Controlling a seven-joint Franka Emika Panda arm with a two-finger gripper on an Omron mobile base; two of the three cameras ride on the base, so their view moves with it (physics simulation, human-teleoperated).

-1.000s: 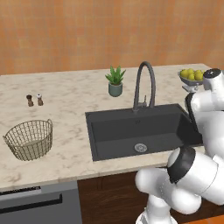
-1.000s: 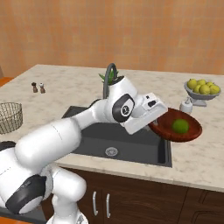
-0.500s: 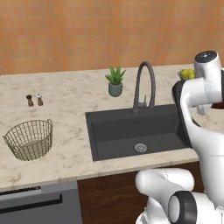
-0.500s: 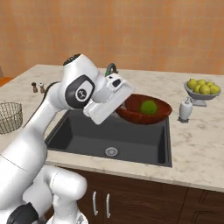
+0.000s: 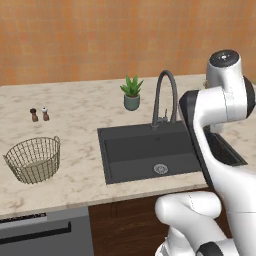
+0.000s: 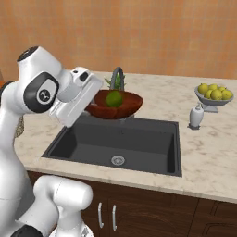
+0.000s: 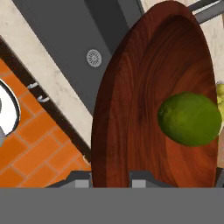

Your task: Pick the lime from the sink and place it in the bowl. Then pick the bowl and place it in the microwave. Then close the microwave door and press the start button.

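Above the sink (image 6: 115, 143), at about 11 o'clock from its drain in your right base view, the end effector (image 7: 111, 177) pinches the near rim of the bowl (image 6: 113, 105), one finger on each side of the wall. You carry the bowl almost level, I think so that the lime (image 6: 114, 98) stays inside; it rests in the hollow, toward the far side. The lifted height probably serves to pass over the faucet (image 5: 165, 97) on the way to the microwave. Compared with one second ago, the bowl has travelled from the 3 o'clock side of the sink, near the fruit dish (image 6: 213, 96), across to the back, by the faucet, and the arm has swung upward with it. The surface (image 6: 208, 148) around is unchanged.
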